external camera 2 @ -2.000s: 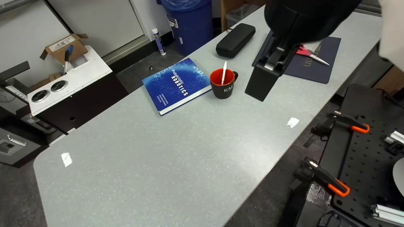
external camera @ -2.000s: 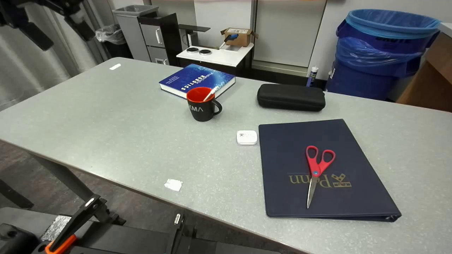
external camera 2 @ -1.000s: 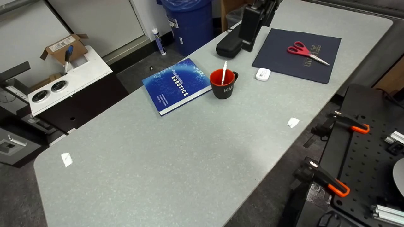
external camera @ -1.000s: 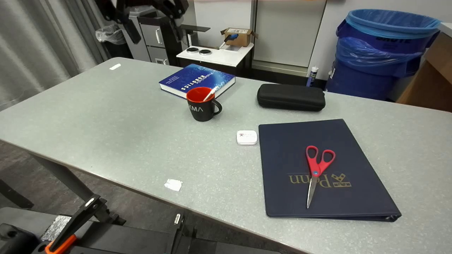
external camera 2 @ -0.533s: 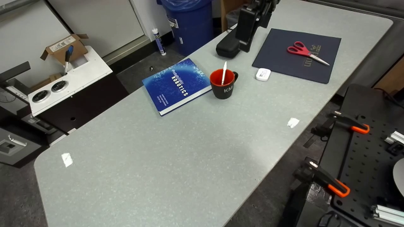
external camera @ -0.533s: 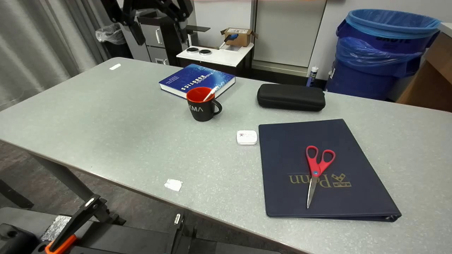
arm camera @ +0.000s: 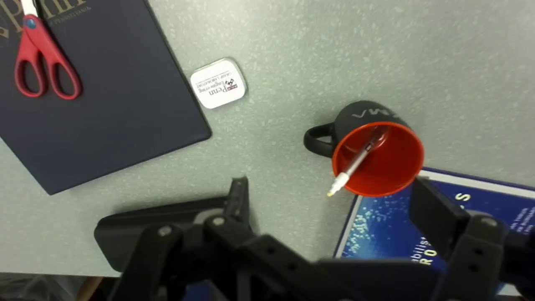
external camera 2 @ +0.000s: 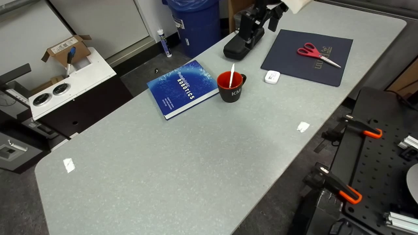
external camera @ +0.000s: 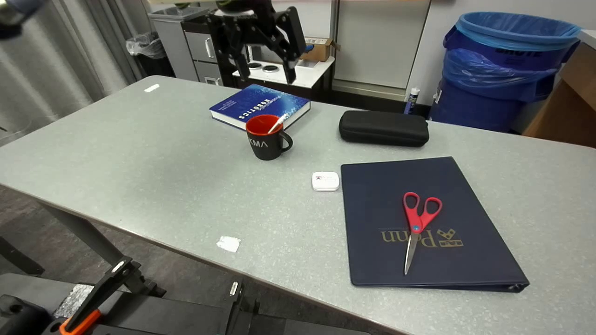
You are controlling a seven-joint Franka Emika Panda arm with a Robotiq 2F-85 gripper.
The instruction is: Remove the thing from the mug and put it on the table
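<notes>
The thing, a thin pen-like stick with a white tip, leans in the mug and sticks out over its rim; it shows in both exterior views (external camera: 279, 123) (external camera 2: 232, 75) and in the wrist view (arm camera: 355, 164). The mug is black with a red inside and stands upright on the table (external camera: 158, 158), beside the blue book; it shows in both exterior views (external camera: 264, 146) (external camera 2: 230, 94) and in the wrist view (arm camera: 359, 115). My gripper (external camera: 267, 77) is open and empty, high above the table. In the wrist view the pen's tip lies between the open fingers (arm camera: 330, 182).
A blue book (external camera 2: 184, 88) lies against the mug's side. A black case (external camera: 384, 128), a small white tin (external camera: 325, 181) and a dark folder (external camera: 419, 186) with red-handled scissors (external camera: 419, 223) lie on the handle side. Clamps (external camera 2: 352, 125) sit along the table edge.
My gripper has moved from the upper left toward the right in an exterior view, over the book's far side, and has turned somewhat. The mug and the pen-like stick have not moved.
</notes>
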